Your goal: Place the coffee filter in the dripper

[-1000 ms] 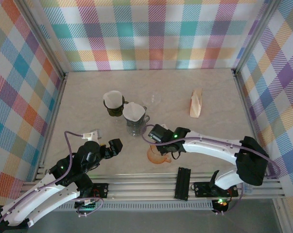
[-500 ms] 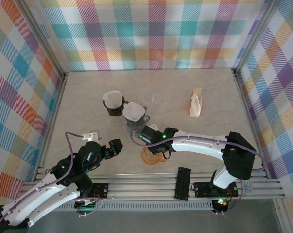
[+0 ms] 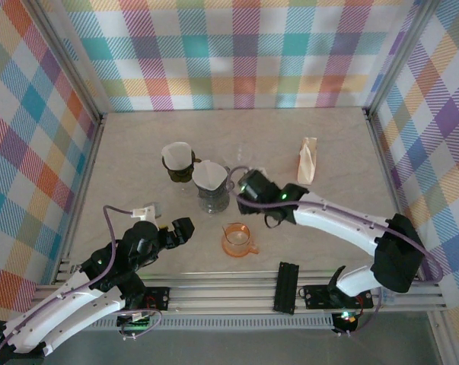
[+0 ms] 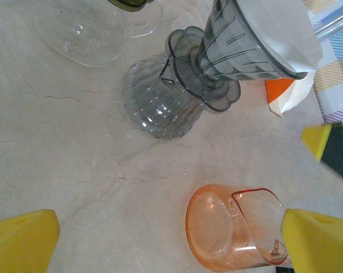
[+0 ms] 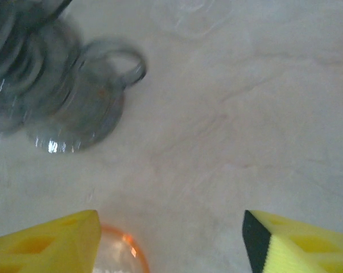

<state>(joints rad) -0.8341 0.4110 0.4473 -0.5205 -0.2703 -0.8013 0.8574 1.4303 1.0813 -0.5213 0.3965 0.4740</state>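
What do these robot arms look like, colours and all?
Both the left arm and right arm have smooth white shells between chunky black joints. A thin lilac cable loops along each, and small green lights glow on them. The left arm's fingers and the right arm's fingers are bright yellow wedges, the right's with a black side.

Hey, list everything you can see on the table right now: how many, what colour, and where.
grey dripper: one, smoky grey, white filter inside, on a glass carafe, centre
olive dripper: one, dark olive, white filter inside, left of and behind the grey one
orange cup: one, clear orange, front centre
filter pack: one, white and orange, back right
glass dish: one, clear, behind the carafe
black bar: one, near edge
left claw: yellow pads, open
right claw: yellow pads, open
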